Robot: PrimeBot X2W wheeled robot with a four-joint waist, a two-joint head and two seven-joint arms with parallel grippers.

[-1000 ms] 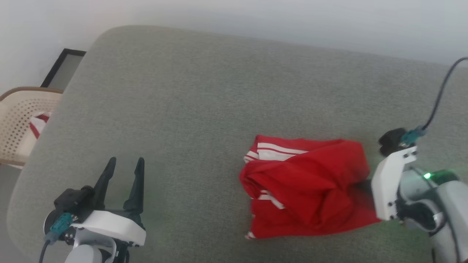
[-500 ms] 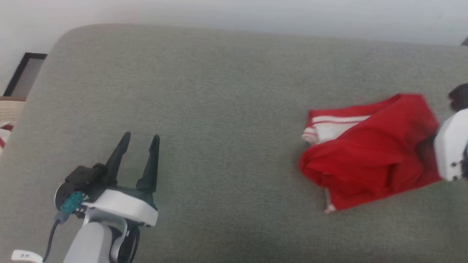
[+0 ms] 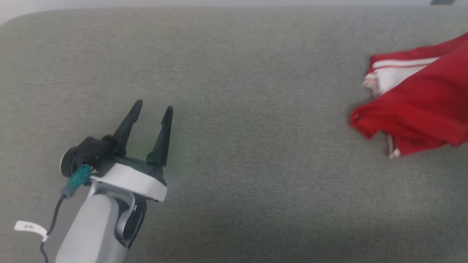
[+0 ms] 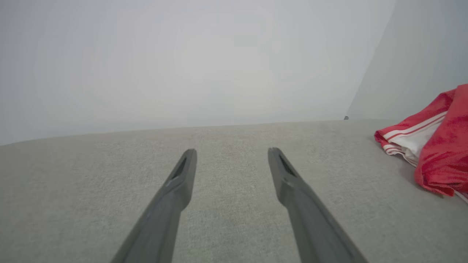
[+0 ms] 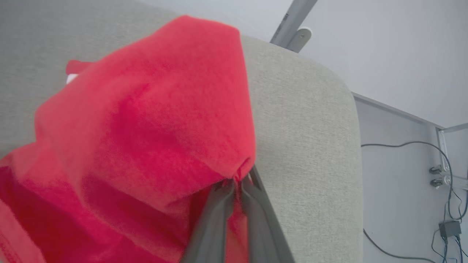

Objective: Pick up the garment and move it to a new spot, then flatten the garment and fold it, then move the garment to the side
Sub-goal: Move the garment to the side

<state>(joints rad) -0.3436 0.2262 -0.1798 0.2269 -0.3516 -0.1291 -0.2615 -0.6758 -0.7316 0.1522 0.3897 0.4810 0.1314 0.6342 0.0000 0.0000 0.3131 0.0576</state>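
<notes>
The garment [image 3: 420,106] is a crumpled red shirt with a white, red-striped sleeve, lying at the right edge of the head view on the grey-green cushion [image 3: 237,109]. In the right wrist view my right gripper [image 5: 237,179] is shut on a pinched fold of the garment [image 5: 146,128], which drapes up and left from the fingertips. My left gripper [image 3: 152,105] hovers open over bare cushion at the lower left, well apart from the cloth. The left wrist view shows its two fingers [image 4: 182,175] spread with nothing between them and the garment [image 4: 435,146] far right.
The cushion's rounded far corner [image 5: 340,87] drops to a pale floor with cables and a small power box [image 5: 449,228]. A grey metal strut [image 5: 292,22] stands behind it. A pale wall [image 4: 182,62] backs the cushion.
The head camera has swung right and down, so the chair and frame have left the picture. The garment is dragged right, and the right arm has gone off the right edge.
</notes>
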